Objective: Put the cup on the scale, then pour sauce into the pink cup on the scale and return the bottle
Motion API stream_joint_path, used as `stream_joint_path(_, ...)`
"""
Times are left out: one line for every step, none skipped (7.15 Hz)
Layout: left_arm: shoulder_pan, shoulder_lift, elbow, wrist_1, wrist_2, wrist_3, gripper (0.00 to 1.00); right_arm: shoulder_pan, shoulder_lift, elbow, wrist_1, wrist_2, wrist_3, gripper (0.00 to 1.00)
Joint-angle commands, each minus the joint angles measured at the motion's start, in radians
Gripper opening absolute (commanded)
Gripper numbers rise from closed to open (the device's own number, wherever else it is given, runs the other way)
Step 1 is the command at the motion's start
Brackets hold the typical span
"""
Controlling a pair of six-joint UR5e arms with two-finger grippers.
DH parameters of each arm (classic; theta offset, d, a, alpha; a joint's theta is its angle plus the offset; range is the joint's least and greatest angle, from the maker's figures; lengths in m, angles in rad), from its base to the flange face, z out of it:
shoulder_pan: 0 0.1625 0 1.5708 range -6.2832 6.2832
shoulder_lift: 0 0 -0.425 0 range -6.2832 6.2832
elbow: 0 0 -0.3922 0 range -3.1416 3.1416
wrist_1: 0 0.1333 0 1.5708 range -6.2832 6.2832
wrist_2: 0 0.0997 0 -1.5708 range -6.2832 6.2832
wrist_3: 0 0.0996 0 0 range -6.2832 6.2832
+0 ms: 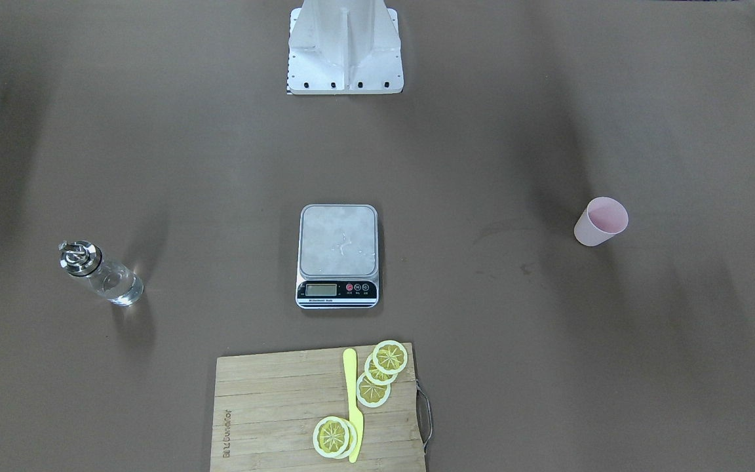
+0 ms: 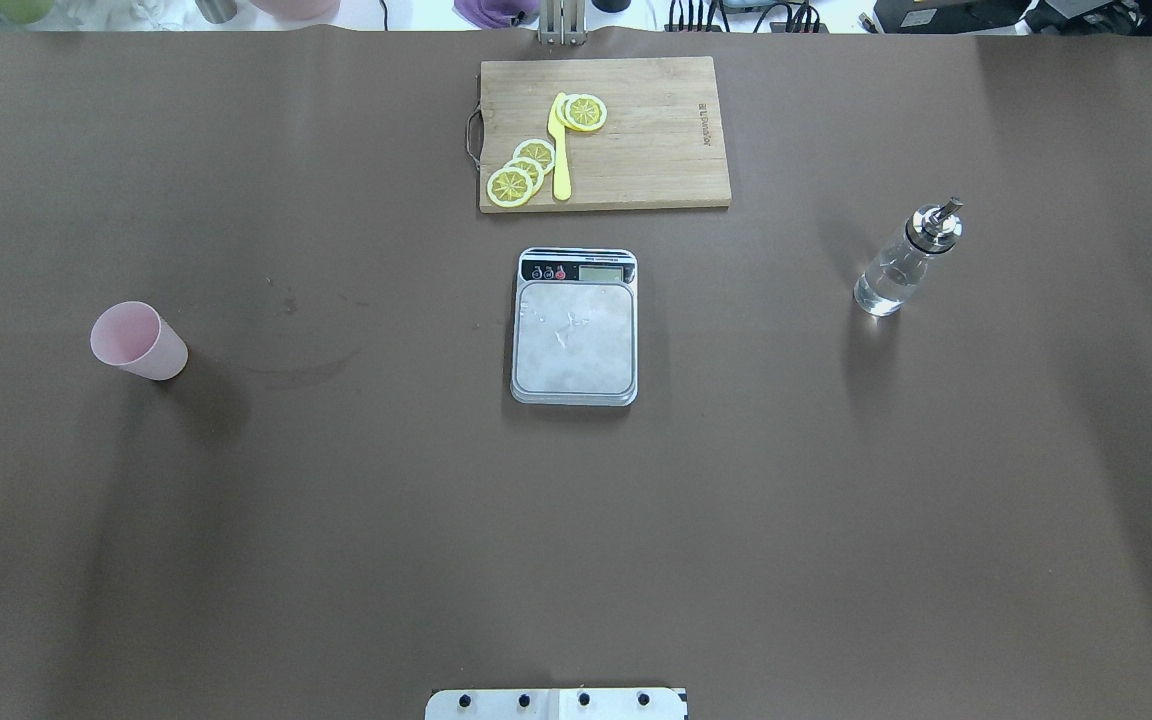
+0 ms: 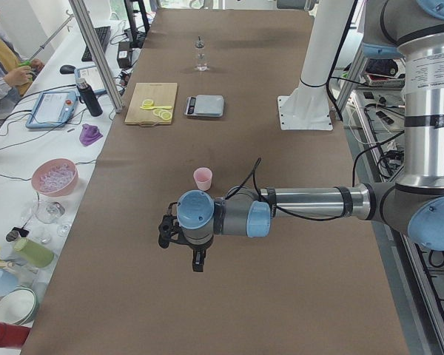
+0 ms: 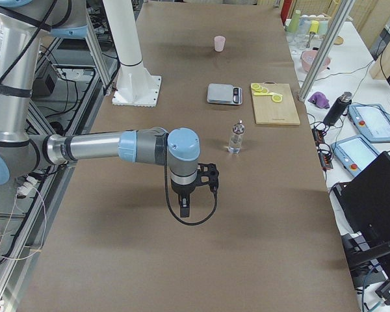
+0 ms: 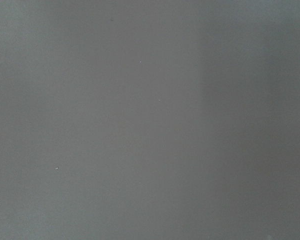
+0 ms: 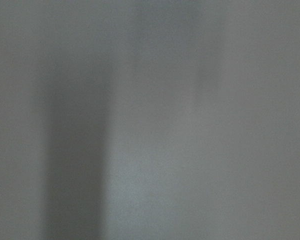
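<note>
Pink cup (image 2: pixel 139 341) stands upright between the left gripper (image 3: pixel 197 259) and the scale (image 2: pixel 574 338), so I send the left arm. Bottle (image 2: pixel 901 265) is nearer the right gripper (image 4: pixel 185 209). Can't tell either gripper's jaw state.

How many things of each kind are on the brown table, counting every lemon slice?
cup: 1
scale: 1
bottle: 1
board: 1
knife: 1
lemon slices: 5, some overlapping
Total: 10
</note>
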Motion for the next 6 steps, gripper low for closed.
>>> stream_joint_path(0.000, -0.002, -0.002, -0.049, 0.000, -0.002, 0.99, -0.002, 0.001, -0.004, 0.004, 0.005, 0.001, 1.00)
stream_joint_path(0.000, 0.013, -0.001, -0.068, 0.000, -0.002, 0.99, -0.002, 0.001, -0.002, 0.006, 0.005, 0.001, 1.00)
stream_joint_path(0.000, 0.013, 0.001, -0.066, 0.000, -0.003, 0.99, -0.002, 0.000, -0.007, 0.006, 0.026, 0.006, 1.00)
stream_joint_path(0.000, 0.013, 0.005, -0.066, 0.000, -0.003, 0.99, -0.001, 0.000, -0.028, 0.009, 0.061, 0.015, 1.00)
stream_joint_path(0.000, 0.013, 0.017, -0.069, -0.003, -0.002, 0.99, 0.005, -0.005, -0.022, 0.010, 0.127, 0.017, 1.00)
stream_joint_path(0.000, 0.013, 0.027, -0.094, -0.006, 0.000, 0.99, 0.010, -0.008, -0.021, 0.010, 0.136, 0.017, 1.00)
